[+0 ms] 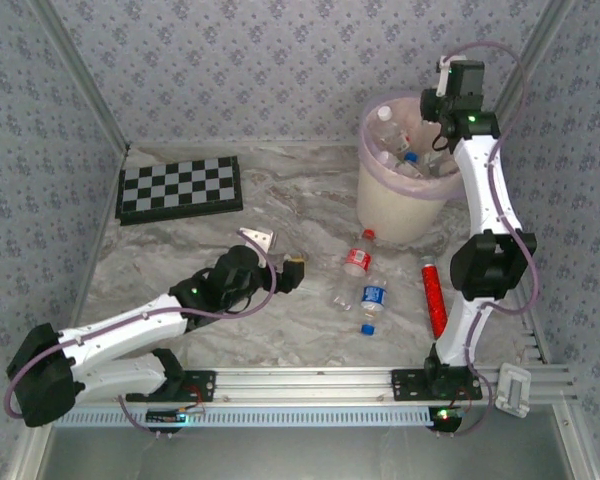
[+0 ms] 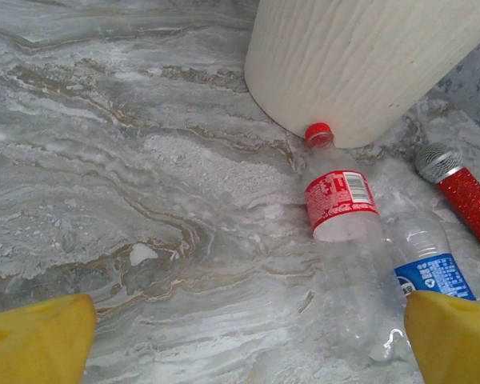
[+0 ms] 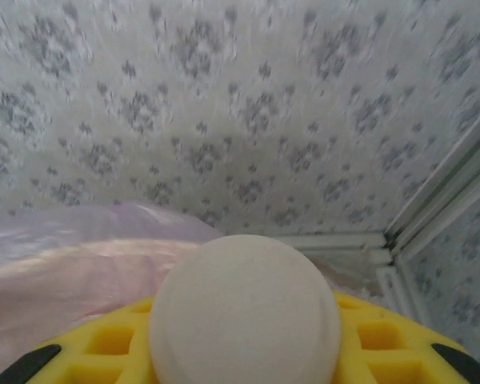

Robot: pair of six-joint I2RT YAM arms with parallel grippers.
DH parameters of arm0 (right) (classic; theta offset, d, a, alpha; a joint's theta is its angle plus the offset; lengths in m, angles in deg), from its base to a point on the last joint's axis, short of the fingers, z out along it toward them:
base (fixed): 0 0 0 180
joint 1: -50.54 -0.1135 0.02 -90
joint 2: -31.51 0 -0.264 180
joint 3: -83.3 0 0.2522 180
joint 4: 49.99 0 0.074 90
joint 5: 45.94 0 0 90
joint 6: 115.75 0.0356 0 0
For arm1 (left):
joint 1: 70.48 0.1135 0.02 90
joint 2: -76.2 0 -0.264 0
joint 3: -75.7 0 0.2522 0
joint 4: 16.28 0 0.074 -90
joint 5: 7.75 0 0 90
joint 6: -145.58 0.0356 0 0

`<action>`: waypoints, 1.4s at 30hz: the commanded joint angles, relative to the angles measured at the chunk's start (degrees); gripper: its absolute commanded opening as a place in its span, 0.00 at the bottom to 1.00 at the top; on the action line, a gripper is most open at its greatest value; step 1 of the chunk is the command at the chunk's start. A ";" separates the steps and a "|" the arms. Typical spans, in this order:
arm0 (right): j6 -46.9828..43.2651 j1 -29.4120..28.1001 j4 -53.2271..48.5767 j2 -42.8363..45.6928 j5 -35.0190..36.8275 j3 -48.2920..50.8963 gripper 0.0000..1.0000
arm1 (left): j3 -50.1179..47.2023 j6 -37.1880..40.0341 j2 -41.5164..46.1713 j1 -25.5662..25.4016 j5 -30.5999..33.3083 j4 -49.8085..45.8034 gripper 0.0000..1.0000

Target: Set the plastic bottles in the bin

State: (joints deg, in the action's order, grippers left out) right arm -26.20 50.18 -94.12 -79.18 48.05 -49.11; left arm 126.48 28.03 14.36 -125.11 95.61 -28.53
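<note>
1. Two plastic bottles [image 1: 358,258] are seen lying on the marbled table [image 1: 180,270], close together just in front of the bin [image 1: 405,200].
2. Several more bottles are seen inside the bin; their exact count cannot be told.
3. One red-labelled bottle [image 2: 340,204] with a red cap is found nearest the bin, its cap almost at the bin's foot.
4. One blue-labelled bottle [image 2: 432,272] is laid just beside it.
5. One blue cap [image 1: 367,328] is seen on the blue-labelled bottle.
6. One bin is counted: round, cream-white, tapered, with a pale pink liner [image 3: 80,256] folded over its rim.
7. One red microphone [image 1: 435,295] and one checkerboard [image 1: 178,188] are also laid on the table.
8. Two claws are counted. The left gripper [image 1: 277,253] is held well above the table beside the bottles with its yellow fingers spread wide and nothing between them.
9. The right gripper [image 1: 430,130] is held over the bin; a pale rounded object [image 3: 244,312] is seen against its yellow fingers, but whether it is clamped cannot be told.
</note>
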 commanded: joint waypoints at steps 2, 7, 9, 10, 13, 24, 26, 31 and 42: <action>4.81 -0.05 -7.63 -1.38 -6.36 7.71 0.00 | 3.00 0.55 -1.81 0.14 0.87 -0.11 0.98; 6.33 -0.97 -4.35 -0.32 -8.04 16.30 0.00 | 4.53 0.68 -4.16 0.21 -0.36 -0.41 0.98; 6.59 -1.54 -2.62 0.06 -7.73 18.36 0.00 | 5.27 0.83 -4.93 0.14 -0.77 -1.09 0.98; 6.88 -1.86 -2.20 0.28 -7.77 19.60 0.00 | 5.79 0.92 -5.50 0.14 -0.87 -1.57 0.99; 8.21 -2.90 -1.41 1.39 -8.17 22.57 0.00 | 8.17 0.84 -8.20 0.14 -1.51 -4.29 0.99; 10.10 -3.69 -12.63 7.63 -10.17 13.18 0.34 | 19.86 2.39 -21.71 -2.26 -5.92 -9.64 0.99; 9.73 -3.51 -15.82 7.86 -9.40 9.07 0.45 | 21.84 2.50 -23.98 -3.13 -6.24 -10.02 0.99; 9.33 -2.69 -20.75 8.74 -8.30 0.10 0.69 | 24.71 2.33 -28.07 -5.57 -7.61 -10.64 0.99; 12.68 -0.78 -18.70 21.75 -11.06 6.19 0.99 | 24.47 -1.20 -33.08 -11.27 -6.60 -11.82 0.99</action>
State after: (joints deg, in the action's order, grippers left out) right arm -15.67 49.13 -112.83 -61.50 39.35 -45.39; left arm 150.06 28.46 -17.31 -135.45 88.90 -39.26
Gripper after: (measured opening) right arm 0.986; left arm 0.989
